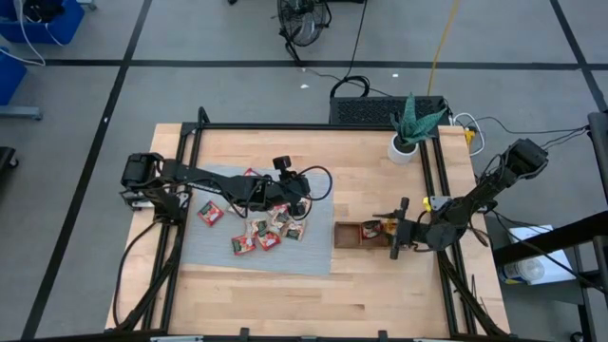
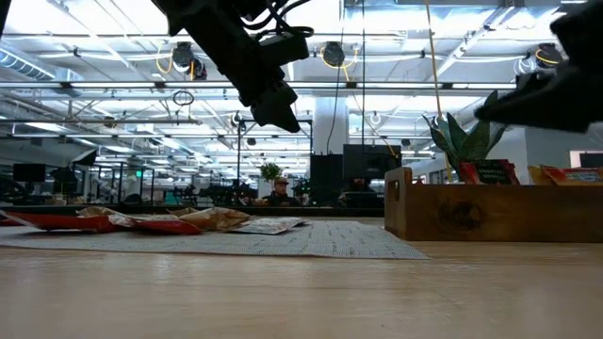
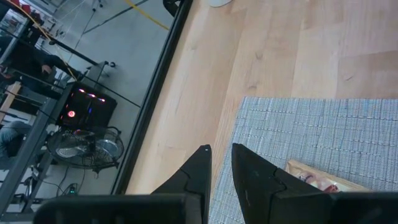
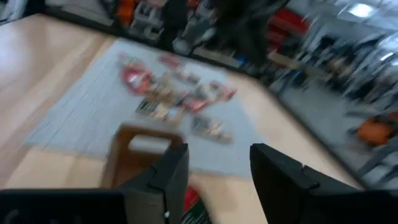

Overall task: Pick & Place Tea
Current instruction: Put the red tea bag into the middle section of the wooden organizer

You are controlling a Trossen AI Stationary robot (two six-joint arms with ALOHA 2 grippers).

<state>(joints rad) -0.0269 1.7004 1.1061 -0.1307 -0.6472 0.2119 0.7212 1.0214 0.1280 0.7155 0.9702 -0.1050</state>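
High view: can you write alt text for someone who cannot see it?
Seen from above, the right gripper hangs open over the wooden tray on the table's right side, where sachets already lie at the tray's right end. The left gripper hovers over a pile of tea sachets on a grey mat. A potted plant stands at the back.

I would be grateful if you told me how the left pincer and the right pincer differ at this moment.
The left pincer hangs above the grey mat, over the scattered tea sachets; the right pincer is at the wooden tray. In its wrist view the left fingers stand nearly together with nothing between them, while the right fingers stand well apart. Both are dark, two-fingered, and hold nothing.
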